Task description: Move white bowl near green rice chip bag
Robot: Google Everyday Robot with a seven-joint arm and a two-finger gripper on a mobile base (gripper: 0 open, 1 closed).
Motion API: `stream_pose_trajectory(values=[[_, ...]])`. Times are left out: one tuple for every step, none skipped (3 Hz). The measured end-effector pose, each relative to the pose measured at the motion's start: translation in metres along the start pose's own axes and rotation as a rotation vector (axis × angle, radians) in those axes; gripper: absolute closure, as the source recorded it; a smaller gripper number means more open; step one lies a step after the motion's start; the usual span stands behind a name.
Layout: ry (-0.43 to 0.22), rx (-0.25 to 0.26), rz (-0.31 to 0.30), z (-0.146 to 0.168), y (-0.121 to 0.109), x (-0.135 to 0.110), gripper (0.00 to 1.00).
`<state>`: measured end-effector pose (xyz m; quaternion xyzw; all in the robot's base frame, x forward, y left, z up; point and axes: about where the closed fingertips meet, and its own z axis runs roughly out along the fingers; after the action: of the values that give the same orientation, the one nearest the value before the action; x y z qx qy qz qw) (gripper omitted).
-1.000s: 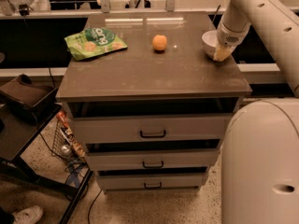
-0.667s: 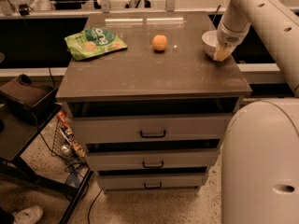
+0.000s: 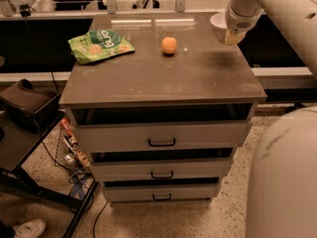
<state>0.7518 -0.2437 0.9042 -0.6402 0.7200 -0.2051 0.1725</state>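
**Booth:** Where's your gripper right now?

**Me:** My gripper (image 3: pixel 232 36) is over the far right corner of the cabinet top (image 3: pixel 163 78), and it's higher than it was a second ago. It's pinching the near rim of the white bowl (image 3: pixel 217 20).

**Booth:** And the bowl itself?

**Me:** It's come up with me! Before, it sat on the surface by the right edge. Now it shows higher, tucked against my arm (image 3: pixel 277 4), which covers its right side. There's a dim shadow on the surface below.

**Booth:** Anything else shift?

**Me:** No. The orange fruit (image 3: pixel 169 45) sits where it was, mid-top toward the back. The green rice chip bag (image 3: pixel 100 44) lies flat at the far left corner, in the same spot. The drawers (image 3: pixel 161 138) below look unchanged. Bowl and bag are well apart, with the fruit between them.
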Motion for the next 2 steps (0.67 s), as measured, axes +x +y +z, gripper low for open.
stream_pose_trajectory(values=[[-0.056,0.13,-0.118,-0.06,0.006,-0.031,1.0],[-0.155,0.178,-0.234,-0.096,0.025,-0.064,1.0]])
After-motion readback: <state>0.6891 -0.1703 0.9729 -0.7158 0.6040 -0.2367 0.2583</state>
